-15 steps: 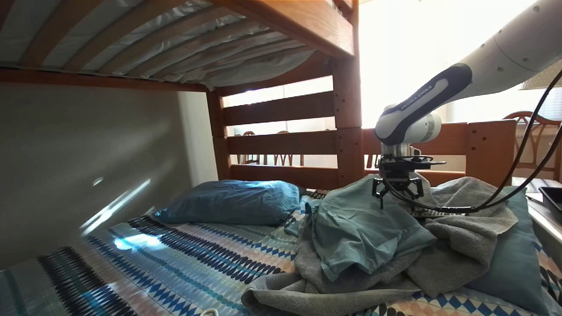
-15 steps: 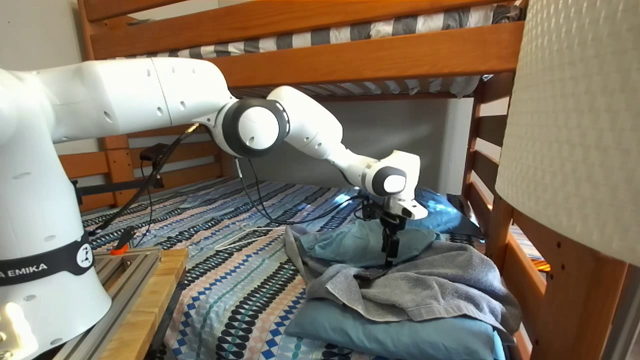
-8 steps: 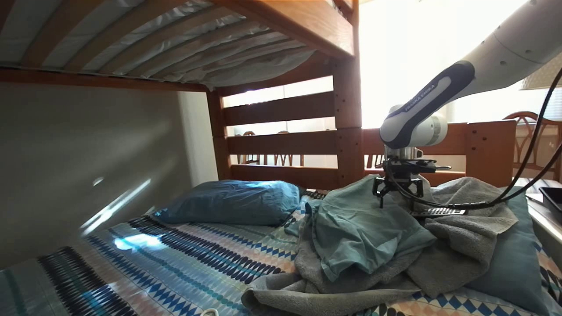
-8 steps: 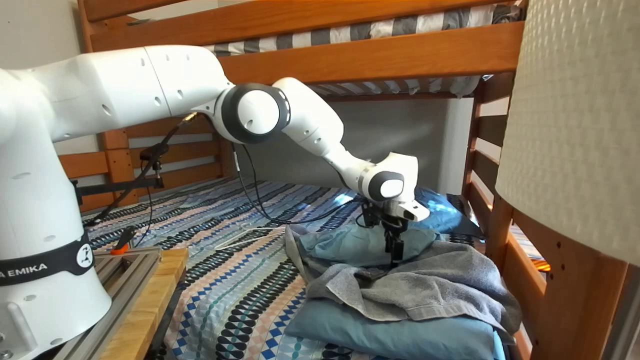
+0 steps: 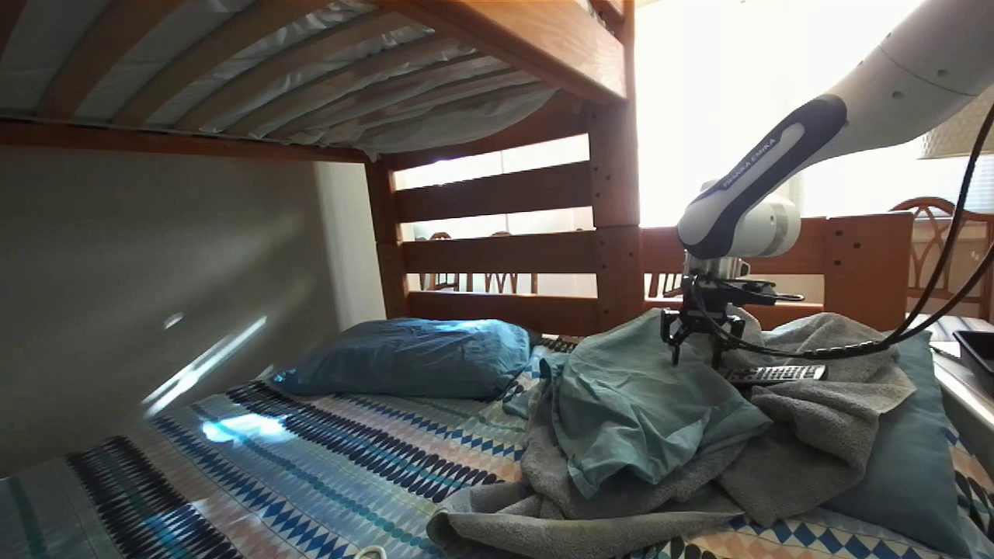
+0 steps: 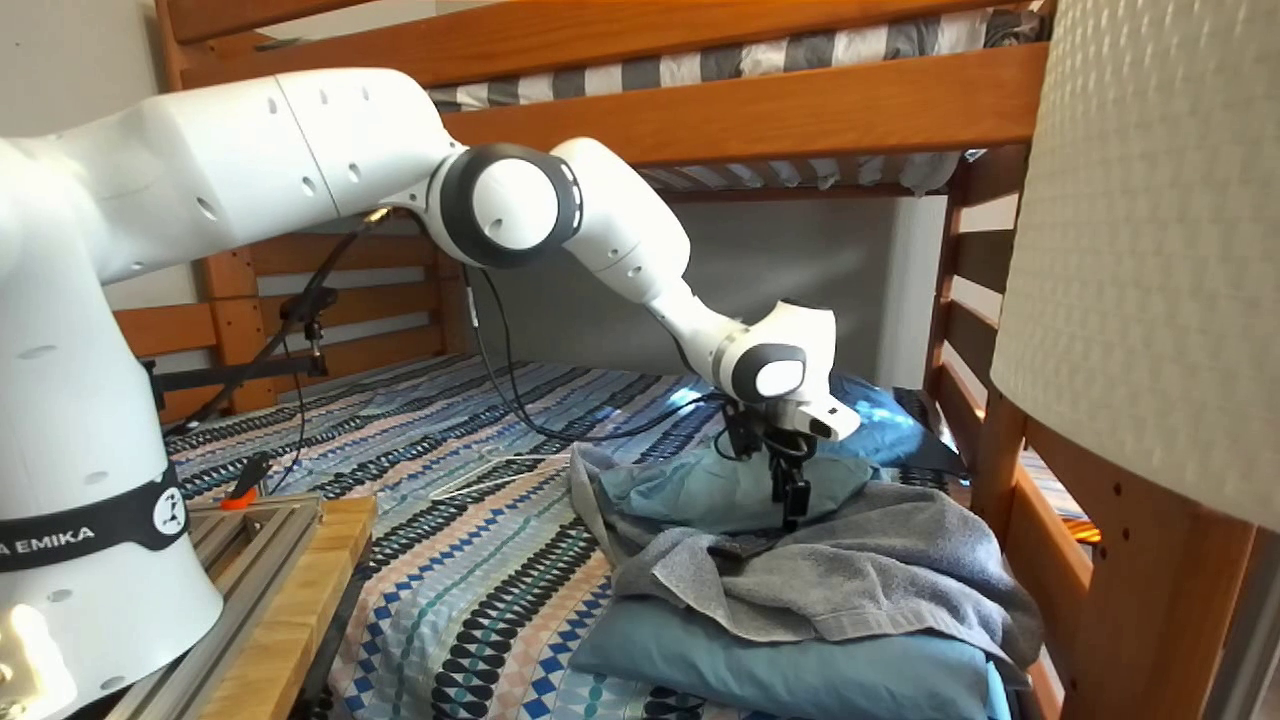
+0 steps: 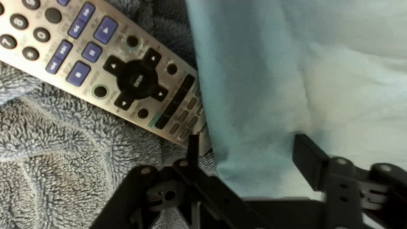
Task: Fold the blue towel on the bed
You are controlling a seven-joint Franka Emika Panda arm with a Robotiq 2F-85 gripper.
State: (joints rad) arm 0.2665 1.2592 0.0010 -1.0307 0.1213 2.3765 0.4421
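Over the striped bed (image 5: 326, 473), the gripper (image 7: 249, 150) is hanging with its jaws parted, one finger (image 7: 308, 159) above the blue towel (image 5: 652, 419), the other near a remote (image 7: 105, 76); the blue towel is lying rumpled on a gray towel (image 5: 823, 442); the remote is resting there too, one end at the blue edge.

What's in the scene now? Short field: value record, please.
blue towel: crumpled, not folded, on gray towel
bed: lower bunk, patterned sheet
gripper: open at the blue towel's edge; contact unclear
remote: buttons up, on gray towel, one end at the blue towel's edge
blue pillow: on bed, apart from gripper
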